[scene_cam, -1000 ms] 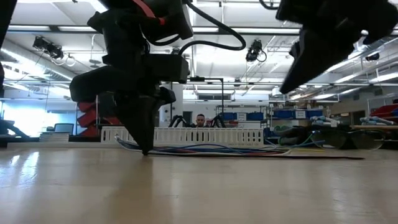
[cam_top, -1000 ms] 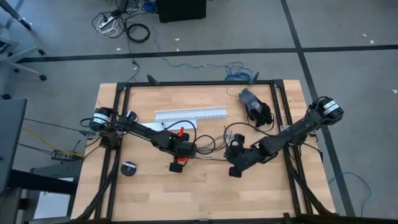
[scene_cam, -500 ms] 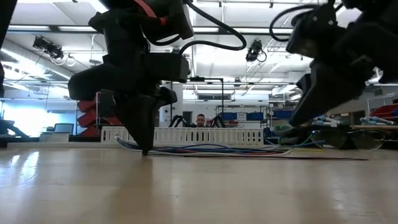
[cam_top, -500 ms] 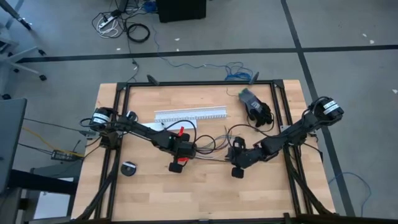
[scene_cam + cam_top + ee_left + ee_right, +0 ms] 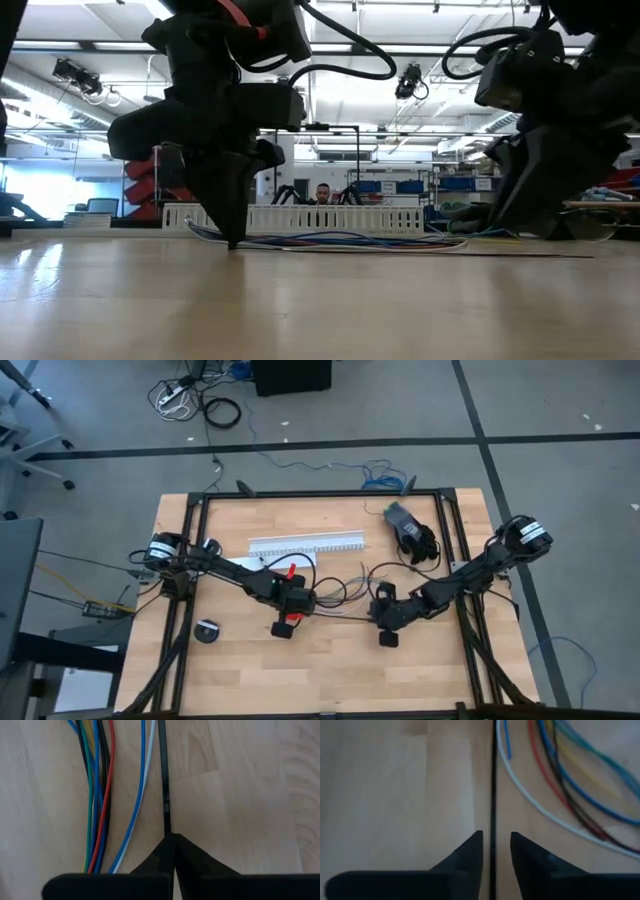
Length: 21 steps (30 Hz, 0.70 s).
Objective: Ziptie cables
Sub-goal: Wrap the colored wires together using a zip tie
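Left hand (image 5: 170, 837) closed on one end of ziptie (image 5: 163, 775), centre of high view. Right hand (image 5: 495, 842) open, fingers astride ziptie's other end, right of centre. Cables (image 5: 340, 592) lie loose on counter (image 5: 300, 680) beside strip. Ziptie not yet wrapped round them; bundling all remains.

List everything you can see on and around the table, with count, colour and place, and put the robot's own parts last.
cables: one bunch, blue, red, green, white, mid-table between the arms
ziptie: one, black, straight, beside the cables
slotted channel: one, white, far side of table
round object: one, black, near left edge
dark bundle: one, far right corner
person: one, in the room behind the table
left gripper: shut on the ziptie end
right gripper: open, fingers either side of the ziptie
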Tool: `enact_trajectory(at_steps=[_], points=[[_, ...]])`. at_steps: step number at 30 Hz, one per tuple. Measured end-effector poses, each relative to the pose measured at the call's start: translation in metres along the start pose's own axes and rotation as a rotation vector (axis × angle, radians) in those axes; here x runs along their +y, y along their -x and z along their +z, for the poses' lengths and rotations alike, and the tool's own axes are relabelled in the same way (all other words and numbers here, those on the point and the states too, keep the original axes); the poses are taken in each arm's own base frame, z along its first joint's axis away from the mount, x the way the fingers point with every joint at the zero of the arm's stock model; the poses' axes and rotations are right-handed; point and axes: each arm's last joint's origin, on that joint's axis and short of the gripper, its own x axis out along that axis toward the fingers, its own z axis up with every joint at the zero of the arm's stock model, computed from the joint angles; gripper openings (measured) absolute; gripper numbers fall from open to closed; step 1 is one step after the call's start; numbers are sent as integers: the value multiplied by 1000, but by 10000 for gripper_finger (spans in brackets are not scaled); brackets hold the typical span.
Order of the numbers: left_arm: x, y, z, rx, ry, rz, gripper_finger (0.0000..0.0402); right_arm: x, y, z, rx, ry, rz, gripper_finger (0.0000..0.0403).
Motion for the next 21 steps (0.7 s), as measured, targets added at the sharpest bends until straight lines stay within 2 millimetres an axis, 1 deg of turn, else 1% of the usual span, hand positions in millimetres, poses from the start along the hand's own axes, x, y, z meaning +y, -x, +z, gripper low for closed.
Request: enact_trajectory(at_steps=[6, 11, 14, 16, 18, 21], points=[[0, 0, 0, -1, 0, -12, 0, -1, -1, -4, 21, -21, 1, 160], [0, 0, 0, -1, 0, -11, 0, -7, -3, -18, 37, -60, -10, 180], [0, 0, 0, -1, 0, -12, 0, -9, -4, -22, 19, -73, -18, 177], [0, 0, 0, -1, 1, -12, 0, -10, -5, -23, 16, -74, -21, 167], [0, 0, 0, 0, 1, -12, 0, -10, -5, -25, 18, -81, -25, 150], [0, 0, 0, 3, 4, -12, 0, -11, -5, -32, 25, -105, -24, 115]])
